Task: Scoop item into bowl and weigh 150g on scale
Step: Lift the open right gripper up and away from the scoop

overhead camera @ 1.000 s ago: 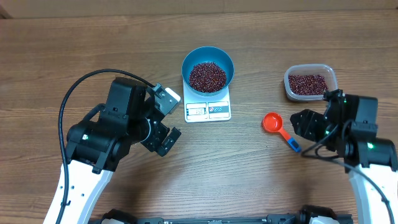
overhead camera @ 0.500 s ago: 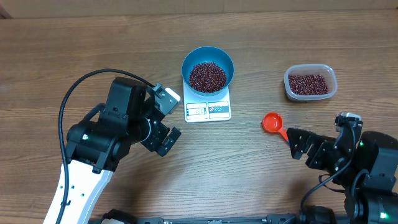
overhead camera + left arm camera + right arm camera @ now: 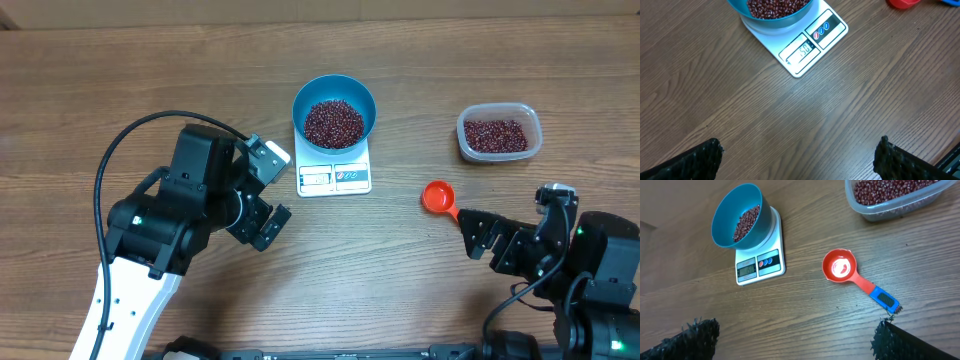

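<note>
The right hand (image 3: 476,234) had let go and drawn back, spread wide and empty. Just ahead of it the red scoop (image 3: 444,202) lay empty on the surface. Farther ahead to its left, the beans (image 3: 334,123) covered the bottom of the blue bowl (image 3: 300,92) on the scale (image 3: 335,178), so scooping looked finished. The left hand (image 3: 275,192) stood wide too

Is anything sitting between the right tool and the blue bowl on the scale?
Yes: the red plastic measuring scoop lies flat, roughly on the line from the right tool to the round bright blue bowl on the white kitchen scale. Nothing else visible stands between them.
</note>
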Robot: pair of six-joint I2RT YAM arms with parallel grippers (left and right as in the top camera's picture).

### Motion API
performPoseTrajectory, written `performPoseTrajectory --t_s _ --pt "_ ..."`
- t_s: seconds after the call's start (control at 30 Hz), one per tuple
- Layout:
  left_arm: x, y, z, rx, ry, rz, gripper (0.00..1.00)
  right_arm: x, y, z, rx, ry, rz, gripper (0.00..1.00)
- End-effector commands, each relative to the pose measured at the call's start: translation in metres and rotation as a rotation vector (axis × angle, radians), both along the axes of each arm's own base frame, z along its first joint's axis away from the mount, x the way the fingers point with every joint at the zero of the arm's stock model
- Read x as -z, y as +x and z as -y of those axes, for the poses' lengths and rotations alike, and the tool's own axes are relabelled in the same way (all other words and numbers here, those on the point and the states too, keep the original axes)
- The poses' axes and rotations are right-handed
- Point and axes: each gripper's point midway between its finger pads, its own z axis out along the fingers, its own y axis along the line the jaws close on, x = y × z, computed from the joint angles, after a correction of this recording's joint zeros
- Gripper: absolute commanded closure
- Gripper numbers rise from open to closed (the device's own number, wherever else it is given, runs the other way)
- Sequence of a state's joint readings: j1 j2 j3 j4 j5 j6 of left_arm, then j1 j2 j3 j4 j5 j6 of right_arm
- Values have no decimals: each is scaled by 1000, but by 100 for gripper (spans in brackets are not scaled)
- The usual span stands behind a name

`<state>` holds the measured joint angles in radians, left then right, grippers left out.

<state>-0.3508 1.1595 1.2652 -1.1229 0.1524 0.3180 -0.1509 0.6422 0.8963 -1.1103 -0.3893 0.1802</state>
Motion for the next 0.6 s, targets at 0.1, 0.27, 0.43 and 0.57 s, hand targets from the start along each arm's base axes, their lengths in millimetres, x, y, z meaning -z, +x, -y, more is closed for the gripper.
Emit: performPoseTrajectory --t_s 0.1,0.27,0.43,0.57 --pt "-8 3 -1 9 5 28 0 -8 1 -1 -1 3 20 0" --pt "-8 3 -1 9 5 28 0 4 -1 -1 -2 8 -7 0" --pt "-8 3 -1 9 5 28 0 12 7 0 -5 -4 35 0" --pt "-8 3 -1 9 5 29 0 4 27 3 -8 -36 203 0"
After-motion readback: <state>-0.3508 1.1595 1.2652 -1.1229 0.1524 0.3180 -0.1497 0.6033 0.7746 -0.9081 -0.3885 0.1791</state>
